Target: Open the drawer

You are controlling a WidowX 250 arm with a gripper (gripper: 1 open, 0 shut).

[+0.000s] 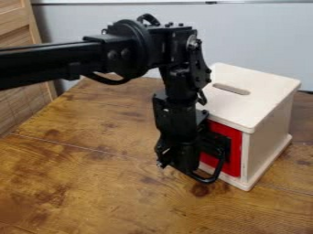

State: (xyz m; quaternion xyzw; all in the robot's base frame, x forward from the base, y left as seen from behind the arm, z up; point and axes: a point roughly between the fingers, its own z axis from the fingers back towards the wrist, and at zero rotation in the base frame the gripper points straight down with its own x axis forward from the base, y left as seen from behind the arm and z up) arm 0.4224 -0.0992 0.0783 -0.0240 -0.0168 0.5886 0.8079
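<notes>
The drawer has a red front and sits in a pale wooden cube at the right of the table. Its black wire loop handle sticks out toward the front left. My black gripper points straight down right at the handle's left end, with its fingers drawn together. The dark fingers and the dark wire overlap, so they appear shut on the handle. The arm covers the left part of the red front.
A worn wooden table carries everything. The cube has a slot in its top. A pale wooden slatted panel stands at the far left, and a grey wall runs behind.
</notes>
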